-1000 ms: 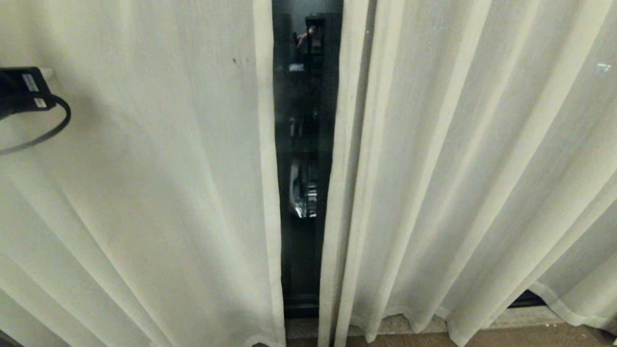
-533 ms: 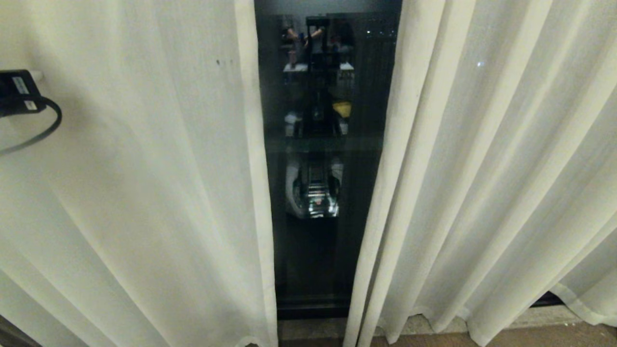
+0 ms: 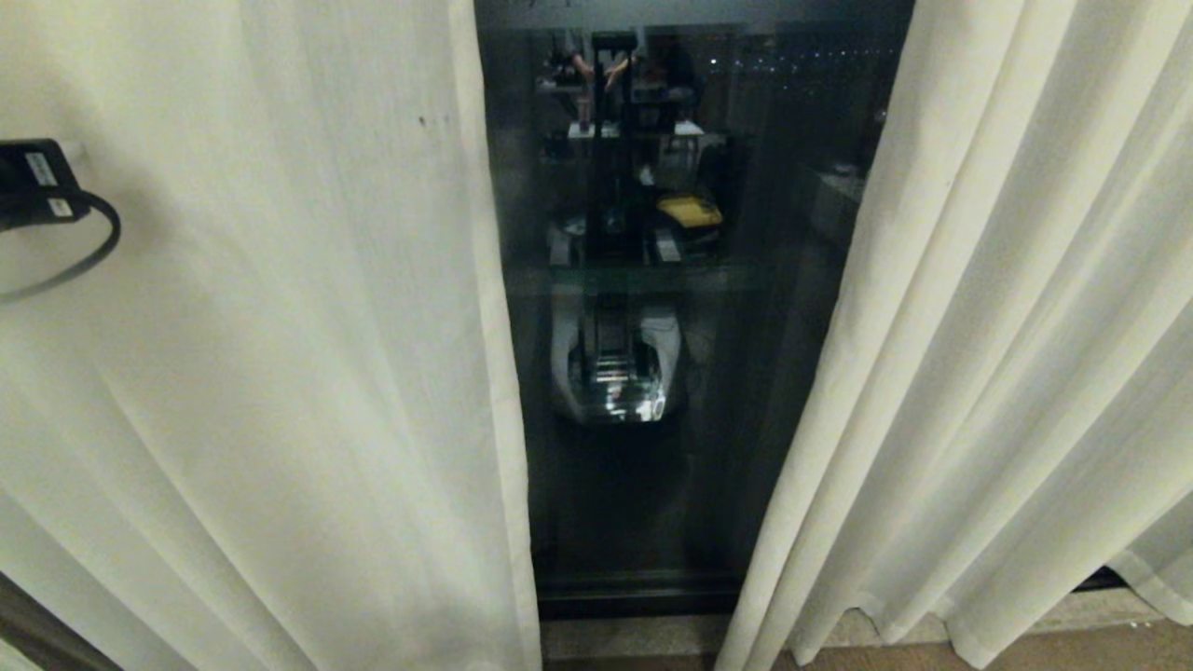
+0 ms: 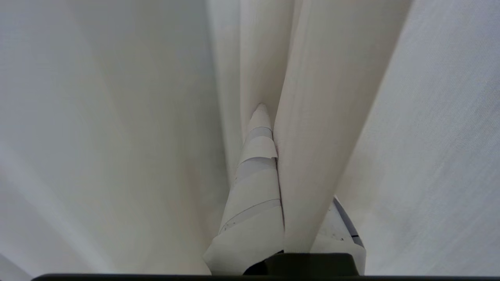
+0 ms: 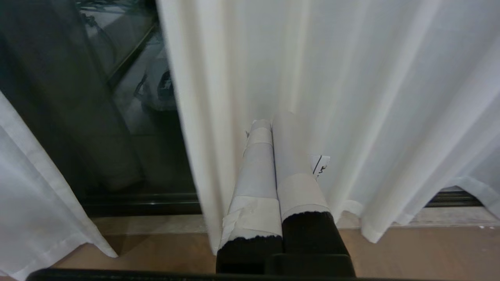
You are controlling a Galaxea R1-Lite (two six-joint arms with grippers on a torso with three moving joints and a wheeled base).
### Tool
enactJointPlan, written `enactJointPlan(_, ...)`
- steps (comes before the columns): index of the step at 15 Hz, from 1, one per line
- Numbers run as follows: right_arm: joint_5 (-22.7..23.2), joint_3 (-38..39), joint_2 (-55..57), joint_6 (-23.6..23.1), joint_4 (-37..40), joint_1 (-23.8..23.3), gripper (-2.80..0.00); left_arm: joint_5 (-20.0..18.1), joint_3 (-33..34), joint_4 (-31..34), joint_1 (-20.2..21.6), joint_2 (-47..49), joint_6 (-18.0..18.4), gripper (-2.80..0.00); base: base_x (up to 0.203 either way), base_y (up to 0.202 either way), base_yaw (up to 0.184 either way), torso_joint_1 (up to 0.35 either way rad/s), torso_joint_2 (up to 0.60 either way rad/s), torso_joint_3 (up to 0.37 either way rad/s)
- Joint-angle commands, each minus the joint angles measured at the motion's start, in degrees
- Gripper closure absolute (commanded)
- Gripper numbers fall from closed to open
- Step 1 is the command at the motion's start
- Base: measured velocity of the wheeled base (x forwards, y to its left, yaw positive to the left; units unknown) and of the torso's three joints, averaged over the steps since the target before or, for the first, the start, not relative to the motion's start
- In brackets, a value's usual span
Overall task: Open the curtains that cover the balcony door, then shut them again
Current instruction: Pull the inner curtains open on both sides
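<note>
While you watch the head view, note the gap between the two floor-length cream woven curtain panels has widened a lot against a second ago: it was a thin dark slit then, about twice that half a second ago, and now spans roughly a third of the frame.

The left cream curtain panel (image 3: 280,373) has its inner hem at about the same spot, shifted only slightly outward. The right cream curtain panel (image 3: 1007,354) did most of the travel; its inner edge has slid well to the right and hangs on a diagonal, lower end nearer the centre.

The tall dark-framed glass balcony door (image 3: 671,308) is now exposed between the panels, down to its dark bottom rail (image 3: 634,592). The glass mirrors the robot and its white base, more of it than before. No lever handle can be made out.

Left gripper (image 4: 269,113): in its wrist view the taped white fingers (image 4: 256,175) are pressed together with a fold of the cream fabric (image 4: 312,136) pinched between them, the fold running up past the tips. You get only the black wrist block and cable (image 3: 42,186) of that arm at the left edge of the head view, lying against the left panel, nearly where it was.

Right gripper (image 5: 273,121): fingers (image 5: 254,168) closed side by side, the right panel's fabric pinched between their tips, drawing it to the right. Brown wooden floor (image 5: 390,249) below the hem.
</note>
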Motion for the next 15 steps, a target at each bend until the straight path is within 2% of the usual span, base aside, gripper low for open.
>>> enactJointPlan(1, 0.0, 0.0, 0.1, 0.0, 0.0, 0.0, 0.0, 0.0, 0.1, -0.2, 0.0, 0.0, 0.0, 0.0, 0.0, 0.191, 0.001, -0.002, 0.0, 0.002)
enactJointPlan(15, 0.0, 0.0, 0.1, 0.0, 0.0, 0.0, 0.0, 0.3, 1.3, -0.4, 0.1, 0.1, 0.0, 0.0, 0.0, 0.189, 0.0, 0.002, 0.0, 0.002)
